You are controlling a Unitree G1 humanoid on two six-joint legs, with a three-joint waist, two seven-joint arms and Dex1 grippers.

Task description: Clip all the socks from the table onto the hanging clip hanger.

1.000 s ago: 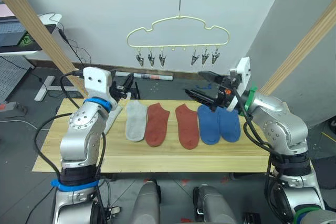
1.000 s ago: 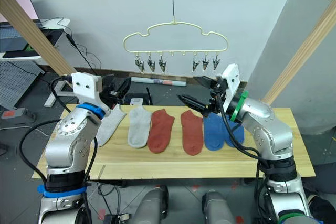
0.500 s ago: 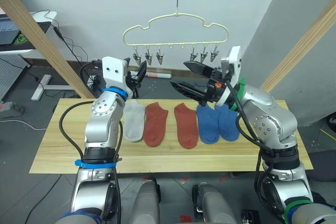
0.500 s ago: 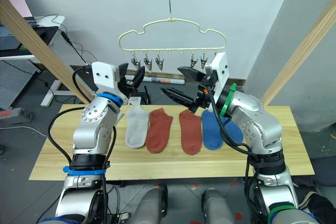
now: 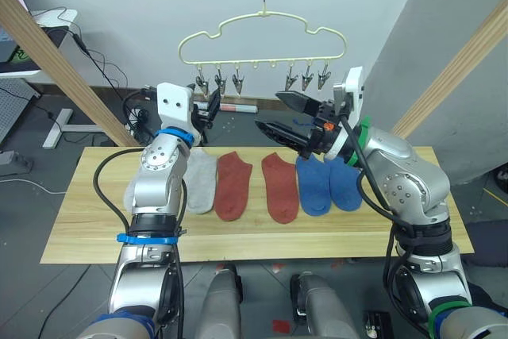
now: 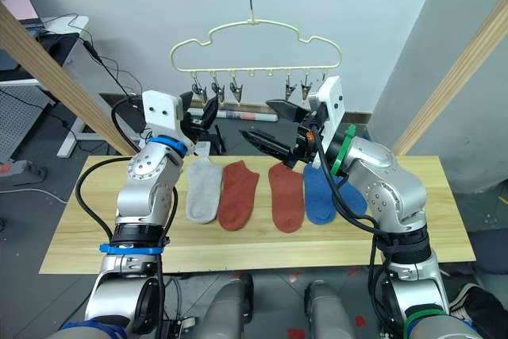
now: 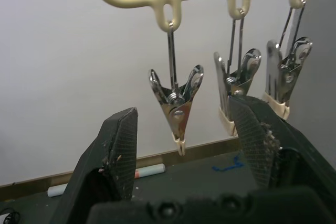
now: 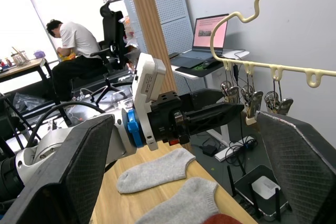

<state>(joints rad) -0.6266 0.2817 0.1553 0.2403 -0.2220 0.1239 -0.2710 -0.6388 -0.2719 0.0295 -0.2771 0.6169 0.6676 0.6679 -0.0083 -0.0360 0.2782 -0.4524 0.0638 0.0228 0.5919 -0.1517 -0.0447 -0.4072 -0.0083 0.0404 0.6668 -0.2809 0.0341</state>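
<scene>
I see six socks (image 5: 268, 186) lying in a row on the table (image 5: 87, 228), under the clip hanger (image 5: 262, 44), my left gripper (image 5: 209, 105) open and empty by its left clips, my right gripper (image 5: 279, 113) wide open, holding nothing

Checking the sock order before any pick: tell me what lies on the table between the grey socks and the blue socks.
In the left eye view, two rust red socks lie side by side on the table, between the grey socks and the blue socks.
</scene>
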